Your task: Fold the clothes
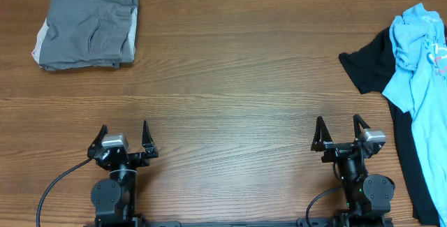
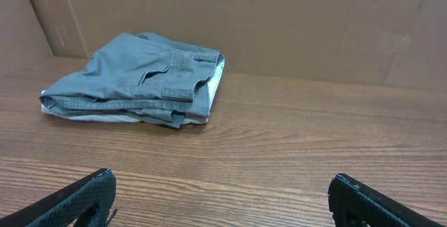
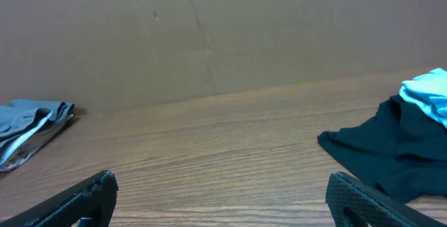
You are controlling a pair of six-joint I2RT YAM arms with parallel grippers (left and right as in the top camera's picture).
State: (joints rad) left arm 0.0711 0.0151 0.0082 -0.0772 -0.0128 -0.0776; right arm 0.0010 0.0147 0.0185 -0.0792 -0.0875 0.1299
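Observation:
Folded grey shorts [image 1: 87, 24] lie at the table's far left corner on a cream garment whose edge shows beneath; they also show in the left wrist view [image 2: 140, 80] and the right wrist view [image 3: 28, 126]. A light blue tee [image 1: 422, 52] lies crumpled on a black tee [image 1: 374, 63] at the right edge; the right wrist view shows the black tee [image 3: 384, 150] and blue tee [image 3: 429, 91]. My left gripper [image 1: 123, 136] is open and empty near the front edge. My right gripper [image 1: 341, 130] is open and empty, left of the black tee.
A brown cardboard wall [image 2: 279, 17] stands behind the wooden table [image 1: 230, 80]. A black cable [image 1: 59, 181] runs from the left arm's base.

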